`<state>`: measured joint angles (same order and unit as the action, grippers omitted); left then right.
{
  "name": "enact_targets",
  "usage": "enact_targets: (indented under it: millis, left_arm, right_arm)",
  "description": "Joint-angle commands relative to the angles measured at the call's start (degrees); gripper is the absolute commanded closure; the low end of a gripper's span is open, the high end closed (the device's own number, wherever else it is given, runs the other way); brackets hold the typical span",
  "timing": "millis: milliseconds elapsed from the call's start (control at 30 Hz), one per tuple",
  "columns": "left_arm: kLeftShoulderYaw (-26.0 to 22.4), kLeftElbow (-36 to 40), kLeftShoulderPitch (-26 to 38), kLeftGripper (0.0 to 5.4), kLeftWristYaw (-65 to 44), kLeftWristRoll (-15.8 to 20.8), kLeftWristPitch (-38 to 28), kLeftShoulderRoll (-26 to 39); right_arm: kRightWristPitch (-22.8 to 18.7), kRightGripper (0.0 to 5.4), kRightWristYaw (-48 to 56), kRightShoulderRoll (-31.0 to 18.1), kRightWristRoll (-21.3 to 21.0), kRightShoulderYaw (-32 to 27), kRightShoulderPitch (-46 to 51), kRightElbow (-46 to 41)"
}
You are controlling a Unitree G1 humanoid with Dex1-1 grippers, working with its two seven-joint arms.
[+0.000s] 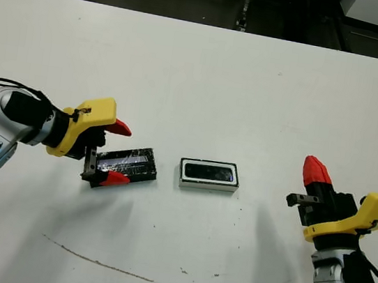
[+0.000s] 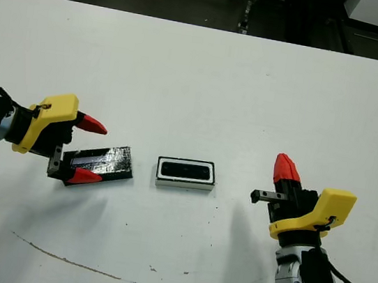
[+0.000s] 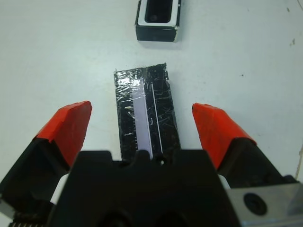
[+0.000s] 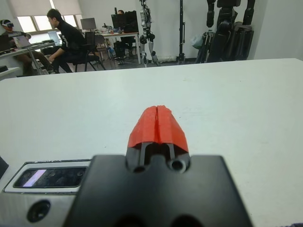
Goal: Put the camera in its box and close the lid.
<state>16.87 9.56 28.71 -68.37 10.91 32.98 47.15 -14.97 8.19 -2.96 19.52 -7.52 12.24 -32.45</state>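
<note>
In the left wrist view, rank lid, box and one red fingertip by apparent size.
1. lid
2. red fingertip, inflated by sitting nearest the camera
3. box, farthest away and cut off by the frame edge

No readable text, labels, brands or numbers anywhere. The lid [image 3: 147, 111] has only a plain pale stripe and wrinkly shine, no lettering. The box [image 1: 209, 175] shows a blank rim, and the dark camera [image 1: 209, 172] inside it carries no marking that can be made out. The table [image 1: 204, 80] is bare of print, only a thin scuff line. Both yellow gripper housings are unmarked. Monitors far behind the table in the right wrist view are too small to read.
</note>
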Motion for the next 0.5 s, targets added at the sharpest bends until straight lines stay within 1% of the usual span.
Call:
enact_targets:
  millis: [33, 333, 500]
  left_arm:
    - [1.3, -0.9, 0.8, 0.0, -1.0, -1.5, -1.2, 0.7]
    - [2.8, -2.5, 1.1, 0.0, -2.0, -3.7, -1.4, 0.3]
    - [3.5, -3.6, 1.2, 0.0, -2.1, -4.5, -1.5, 0.1]
  right_arm:
    - [-0.5, 5.38, -0.2, -0.8, 0.2, -0.2, 0.6, -0.2]
    - [-0.3, 5.38, -0.4, -0.8, -0.3, -0.1, 0.8, -0.4]
    - [-1.2, 5.38, -0.5, -0.7, 0.6, -0.3, 0.8, -0.7]
